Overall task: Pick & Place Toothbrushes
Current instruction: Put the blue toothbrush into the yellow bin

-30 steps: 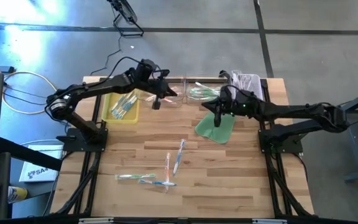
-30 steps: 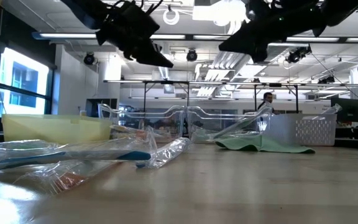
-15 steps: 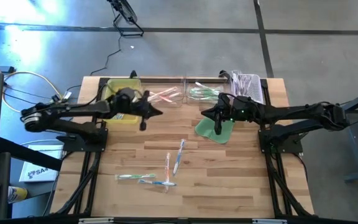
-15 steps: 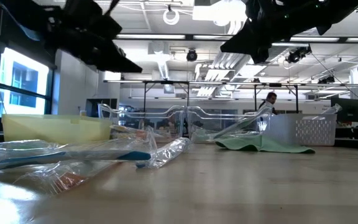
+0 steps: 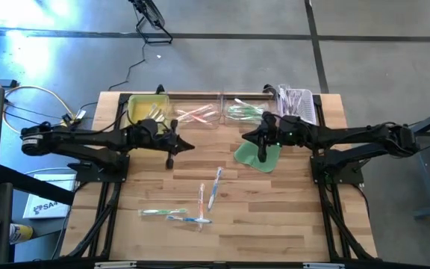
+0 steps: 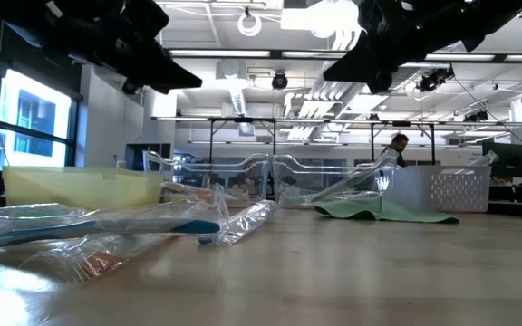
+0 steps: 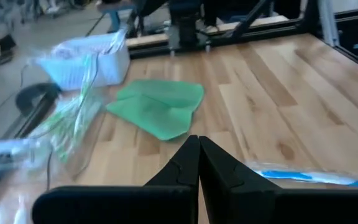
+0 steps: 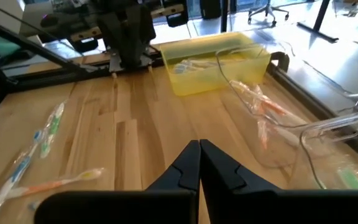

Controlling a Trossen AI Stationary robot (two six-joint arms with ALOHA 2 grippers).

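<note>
We note four loose toothbrushes (image 5: 189, 203) in clear wrappers on the near middle of the table (image 5: 275, 217). The leftmost of them, green-tipped, lies with its long axis across the table, left to right. Next to it a blue one (image 5: 192, 220) lies nearly the same way, slightly slanted. A pink-orange one (image 5: 202, 196) runs front to back, its near end by the blue one. The rightmost, blue and white (image 5: 216, 187), also runs front to back, leaning a little to the right at its far end.

Further toothbrushes lie in the yellow bin (image 5: 135, 112) at the far left, and in two clear trays (image 5: 216, 112) along the far edge: pinkish ones in the left tray, slanted, and green ones in the right tray.

The left gripper (image 5: 169, 161) hangs above the table just in front of the yellow bin, the arm stretched level from the left; its fingers (image 7: 188, 163) are pressed together and hold nothing.

The right gripper (image 5: 263, 155) hangs over the green cloth (image 5: 263, 157), the arm reaching in level from the right; its fingers (image 8: 191, 163) are likewise pressed together and empty. A white basket (image 5: 297, 101) stands at the far right corner.
</note>
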